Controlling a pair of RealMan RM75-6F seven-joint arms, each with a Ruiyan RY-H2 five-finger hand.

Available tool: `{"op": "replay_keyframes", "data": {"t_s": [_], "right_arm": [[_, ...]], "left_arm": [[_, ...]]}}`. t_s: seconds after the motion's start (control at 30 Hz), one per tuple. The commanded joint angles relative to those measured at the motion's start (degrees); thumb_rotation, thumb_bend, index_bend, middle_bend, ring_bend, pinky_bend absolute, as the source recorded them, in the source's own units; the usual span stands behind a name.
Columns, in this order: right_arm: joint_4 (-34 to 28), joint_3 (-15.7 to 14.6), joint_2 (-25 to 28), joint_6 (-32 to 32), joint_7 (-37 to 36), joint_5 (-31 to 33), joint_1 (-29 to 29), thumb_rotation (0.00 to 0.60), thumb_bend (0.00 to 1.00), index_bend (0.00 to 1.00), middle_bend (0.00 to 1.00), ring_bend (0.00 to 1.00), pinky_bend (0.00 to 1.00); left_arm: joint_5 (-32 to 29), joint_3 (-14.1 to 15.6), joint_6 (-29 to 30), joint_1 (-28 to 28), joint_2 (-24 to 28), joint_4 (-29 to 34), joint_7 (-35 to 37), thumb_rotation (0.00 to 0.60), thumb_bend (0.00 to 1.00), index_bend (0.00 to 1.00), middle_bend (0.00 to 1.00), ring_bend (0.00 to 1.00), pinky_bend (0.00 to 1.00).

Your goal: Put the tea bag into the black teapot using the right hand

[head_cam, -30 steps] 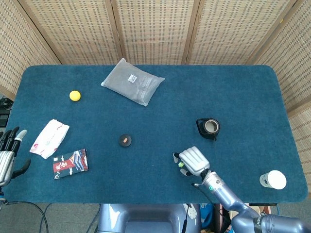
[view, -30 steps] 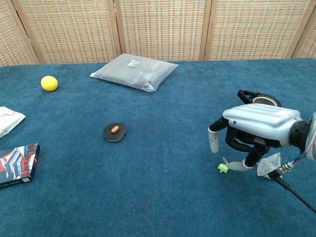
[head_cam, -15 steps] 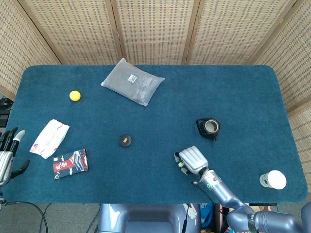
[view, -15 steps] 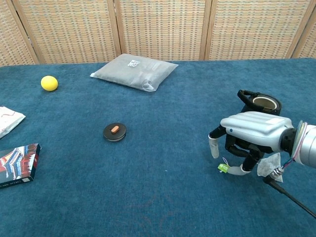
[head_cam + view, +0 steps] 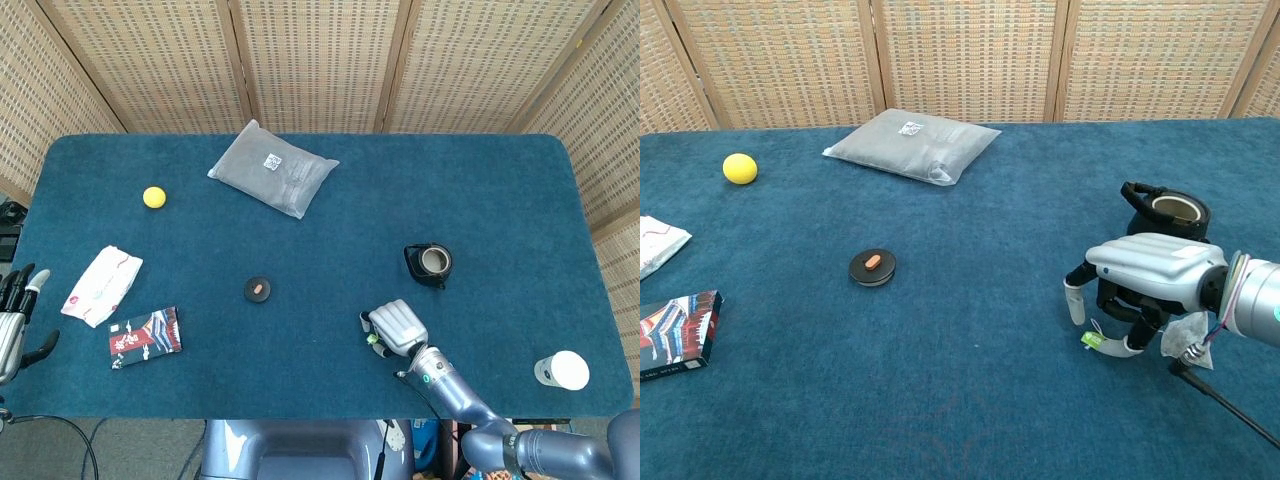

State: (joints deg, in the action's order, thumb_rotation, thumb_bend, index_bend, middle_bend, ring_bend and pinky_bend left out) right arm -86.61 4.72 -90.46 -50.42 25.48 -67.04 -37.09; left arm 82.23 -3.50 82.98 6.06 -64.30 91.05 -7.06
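Your right hand sits palm-down, low over the bench, fingers curled down around the tea bag's green tag. From these views I cannot tell whether the fingertips have actually pinched anything; the tag shows just at the fingertips, touching or nearly so, and the pale pouch of the tea bag lies on the cloth at about 4 o'clock from the hand, beside the wrist.

The step in hand looks like the pickup, so make it a sure one. Close thumb against finger on the tag or the string right beside it, not on the carpet-like cloth, which may snag the fingertips. Check that the grip has caught before you lift: raise slowly and watch that the pouch trails off the bench with the string.

The black teapot stands open at roughly 12 o'clock from the hand in the chest view, near but not touching it. Its lid lies well apart at 9 o'clock, so the mouth is free. The opening looks narrow, and the handle sits on the pot's left side, so carry the bag high enough that the dangling pouch clears the rim, centre it over the mouth, then lower before letting go.

Your left hand rests with fingers apart at the bench's far 9 o'clock edge, holding nothing; leave it there.
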Motion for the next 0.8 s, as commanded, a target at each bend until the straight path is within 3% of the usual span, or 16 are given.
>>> {"op": "replay_keyframes", "data": {"t_s": [0.03, 0.8], "right_arm": [[0.2, -0.2, -0.1, -0.2, 0.0, 0.3, 0.0, 0.600, 0.46, 0.52, 0.94, 0.89, 0.93], [0.3, -1.6, -0.6, -1.2, 0.6, 1.0, -0.2, 0.600, 0.48, 0.53, 0.94, 0.89, 0.93]], "left_arm": [[0.0, 0.0, 0.0, 0.0, 0.0, -0.1, 0.1, 0.600, 0.34, 0.00, 0.00, 0.00, 0.00], [-0.1, 0.2, 0.3, -0.3, -0.1, -0.7, 0.9, 0.600, 0.34, 0.00, 0.00, 0.00, 0.00]]}}
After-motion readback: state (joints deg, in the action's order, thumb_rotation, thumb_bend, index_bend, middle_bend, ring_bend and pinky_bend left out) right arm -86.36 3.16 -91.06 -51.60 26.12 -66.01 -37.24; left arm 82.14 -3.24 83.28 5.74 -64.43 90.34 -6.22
